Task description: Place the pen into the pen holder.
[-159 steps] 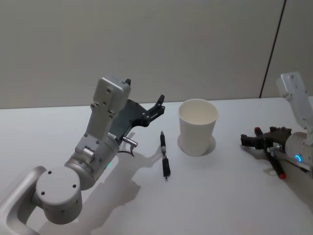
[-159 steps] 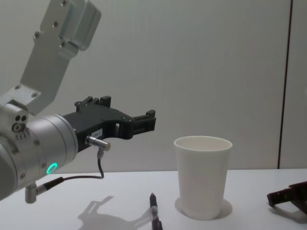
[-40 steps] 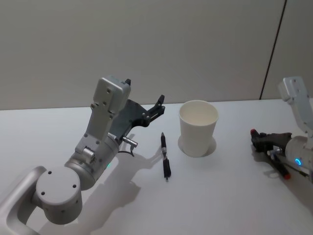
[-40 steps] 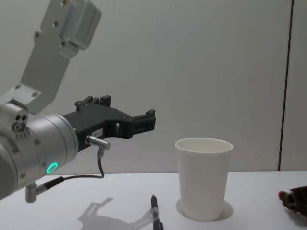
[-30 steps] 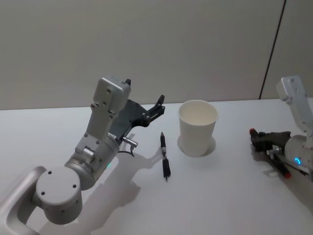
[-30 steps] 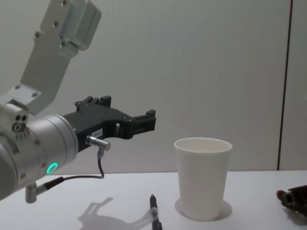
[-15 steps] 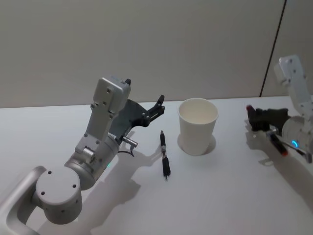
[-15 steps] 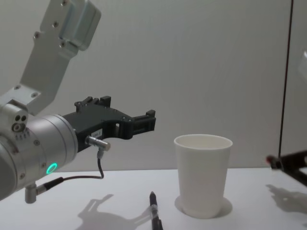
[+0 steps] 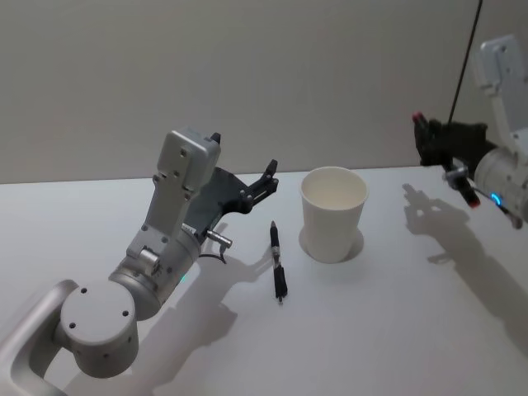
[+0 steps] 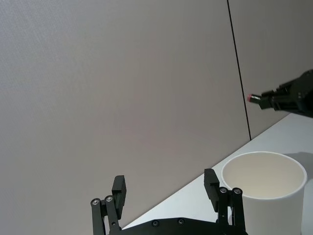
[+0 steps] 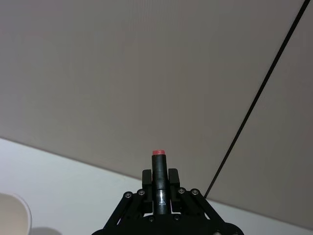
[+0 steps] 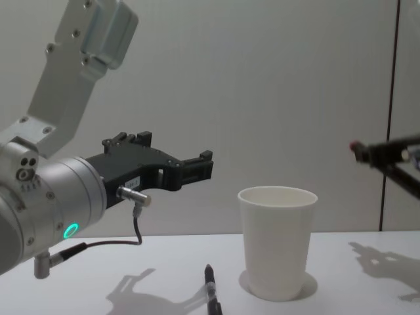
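White, matte and bare, the flat table (image 9: 371, 313) is backed by a plain grey-beige wall (image 9: 247, 66), which is crossed at the right by one thin dark vertical seam (image 12: 393, 65). One white tapered paper cup (image 9: 332, 214) with a rolled rim is stood upright near the table's middle. Two pens are counted. One black pen with a pale band (image 9: 277, 260) is laid flat on the table just to the left of the cup, apart from it. The other, a dark pen with a red end (image 11: 158, 164), is clamped between the fingers of the right gripper (image 9: 433, 139), its red end left jutting past the fingertips. That gripper is held high above the table, to the right of the cup, above its rim and well apart from it. The left gripper (image 9: 268, 177) is held above the table to the left of the cup with its fingers spread wide and nothing between them. A small white label (image 12: 133, 182) is seen on its black body, the print too small to be read. A green light ring (image 12: 70, 230) is lit on the left arm and a blue one (image 9: 493, 198) on the right.
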`<action>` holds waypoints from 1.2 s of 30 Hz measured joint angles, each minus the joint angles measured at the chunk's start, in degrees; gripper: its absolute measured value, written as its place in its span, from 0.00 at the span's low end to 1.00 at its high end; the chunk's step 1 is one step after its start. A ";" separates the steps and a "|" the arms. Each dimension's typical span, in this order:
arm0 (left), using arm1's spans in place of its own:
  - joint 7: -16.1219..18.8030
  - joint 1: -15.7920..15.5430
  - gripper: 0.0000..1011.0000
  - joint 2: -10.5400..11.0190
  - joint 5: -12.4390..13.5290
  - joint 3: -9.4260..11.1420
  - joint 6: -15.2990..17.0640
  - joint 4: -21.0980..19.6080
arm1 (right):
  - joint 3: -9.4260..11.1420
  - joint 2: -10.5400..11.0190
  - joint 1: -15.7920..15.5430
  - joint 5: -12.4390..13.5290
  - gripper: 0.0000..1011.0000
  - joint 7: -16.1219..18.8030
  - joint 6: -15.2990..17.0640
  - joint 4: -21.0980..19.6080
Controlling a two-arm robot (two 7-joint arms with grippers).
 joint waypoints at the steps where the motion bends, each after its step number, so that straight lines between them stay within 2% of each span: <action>1: 0.00 0.00 0.99 0.00 0.00 0.00 0.00 0.00 | 0.06 -0.10 0.24 -0.03 0.18 -0.14 -0.86 -0.23; 21: 0.00 0.00 0.99 0.00 0.00 0.00 0.00 0.00 | 0.61 -1.54 2.81 -0.15 0.18 -1.89 -12.87 -2.20; 29: 0.00 0.00 0.99 0.00 0.00 0.00 0.00 0.00 | -0.97 -2.33 2.12 -2.31 0.18 -0.22 -14.77 -1.85; 36: 0.00 0.00 0.99 0.00 0.00 0.00 0.00 0.00 | -2.91 -3.23 1.23 -4.21 0.18 2.70 -17.53 -1.52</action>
